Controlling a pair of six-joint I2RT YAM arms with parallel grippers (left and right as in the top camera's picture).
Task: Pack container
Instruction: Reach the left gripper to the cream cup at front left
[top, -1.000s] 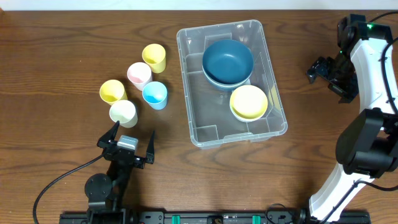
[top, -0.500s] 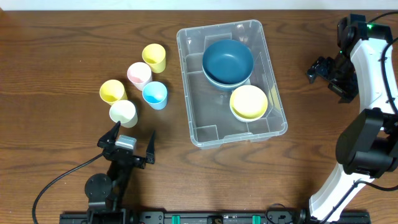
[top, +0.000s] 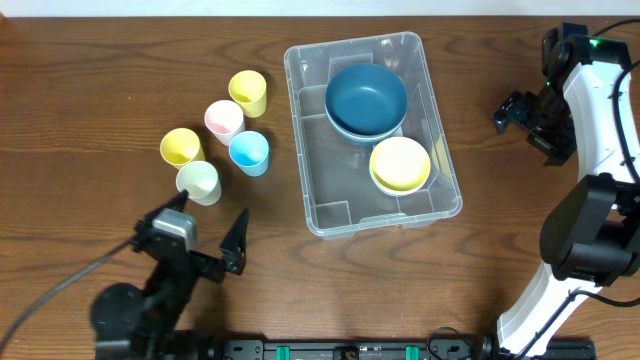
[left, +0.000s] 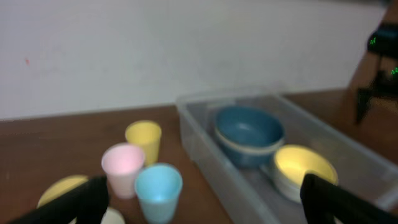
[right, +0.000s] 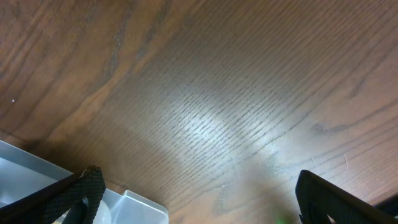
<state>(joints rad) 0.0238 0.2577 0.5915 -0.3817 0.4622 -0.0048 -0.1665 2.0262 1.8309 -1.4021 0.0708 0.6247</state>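
The dark wooden bench (top: 90, 80) carries the clear container (top: 330, 185) a little right of the middle. Left of it five cups stand close together: a yellow cup (top: 248, 92) farthest, a pink cup (top: 224, 120), a blue cup (top: 249, 152), a second yellow cup (top: 181, 147) and a pale cup (top: 198, 182) nearest.

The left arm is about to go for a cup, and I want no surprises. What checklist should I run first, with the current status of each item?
1. Left claw open and empty: ok.
2. Right claw open, off to the side of the container: ok.
3. Bare floor free in container: ok.
4. Pale cup upright, nearest the left claw: ok.
5. Pale cup apart from neighbouring yellow cup: cannot tell.
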